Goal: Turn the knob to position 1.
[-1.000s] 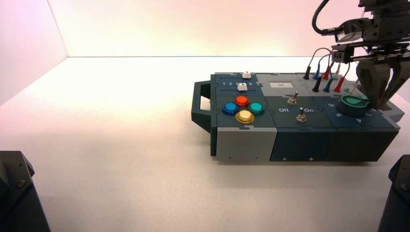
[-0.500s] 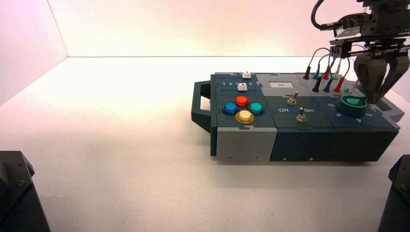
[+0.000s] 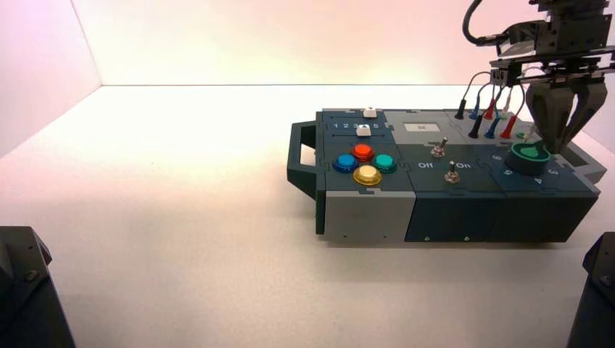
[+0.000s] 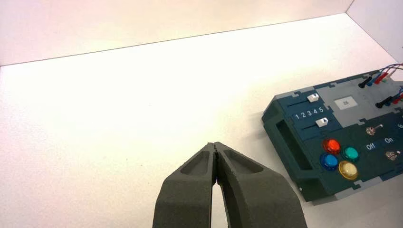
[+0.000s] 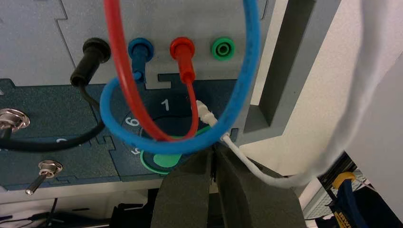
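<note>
Pale tabletop (image 3: 181, 217) under box (image 3: 457, 181); dark-green knob (image 3: 528, 161) at its right end, just left of right gripper (image 3: 555, 152), the nearer one, tips together, contact unclear. Left gripper (image 4: 215, 144) idle, closed, left of box. Next likely: push knob rim round toward 1.

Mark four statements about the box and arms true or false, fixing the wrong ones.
1. The right gripper is at the knob. True.
2. The yellow button lies left of the blue button. False: it lies to the blue one's right, nearer the camera.
3. The green socket has a plug in it. False: it is bare.
4. The left gripper is away from the box, its fingers together. True.
</note>
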`<state>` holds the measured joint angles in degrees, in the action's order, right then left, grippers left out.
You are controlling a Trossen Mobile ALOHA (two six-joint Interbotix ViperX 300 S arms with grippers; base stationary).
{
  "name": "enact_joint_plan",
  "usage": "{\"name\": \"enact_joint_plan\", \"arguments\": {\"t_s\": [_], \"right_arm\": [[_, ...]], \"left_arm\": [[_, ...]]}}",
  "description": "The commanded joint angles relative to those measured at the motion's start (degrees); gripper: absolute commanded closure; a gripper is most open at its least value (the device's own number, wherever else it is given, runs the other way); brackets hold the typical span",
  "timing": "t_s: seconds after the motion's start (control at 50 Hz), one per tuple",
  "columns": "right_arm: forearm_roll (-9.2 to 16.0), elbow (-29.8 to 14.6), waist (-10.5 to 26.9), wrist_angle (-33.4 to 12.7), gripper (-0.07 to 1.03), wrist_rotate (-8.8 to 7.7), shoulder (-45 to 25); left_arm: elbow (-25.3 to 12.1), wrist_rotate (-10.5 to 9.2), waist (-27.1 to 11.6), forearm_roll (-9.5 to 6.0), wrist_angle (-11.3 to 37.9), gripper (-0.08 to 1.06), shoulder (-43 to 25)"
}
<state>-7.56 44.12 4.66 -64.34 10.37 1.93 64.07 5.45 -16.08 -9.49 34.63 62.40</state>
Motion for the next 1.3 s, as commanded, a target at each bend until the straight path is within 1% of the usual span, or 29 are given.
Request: {"name": "enact_joint_plan", "arguments": {"t_s": [0.02, 0.56, 1.3], "right_arm": [[-0.18, -1.58, -0.35, -0.09, 0.98, 0.44, 0.44], [-0.35, -4.04, -0.26, -0.09, 0.98, 0.26, -1.05], [-0.26, -5.63, 0.09, -0.09, 0.98, 0.26, -2.46]], "left_arm": [[-1.32, 0.09, 0.26, 0.09, -0.44, 1.01, -0.18], [-1.32, 0.09, 0.18, 0.09, -0.44, 1.01, -0.18], [-1.32, 0.09, 0.18, 0.18, -0.53, 1.01, -0.18]]}}
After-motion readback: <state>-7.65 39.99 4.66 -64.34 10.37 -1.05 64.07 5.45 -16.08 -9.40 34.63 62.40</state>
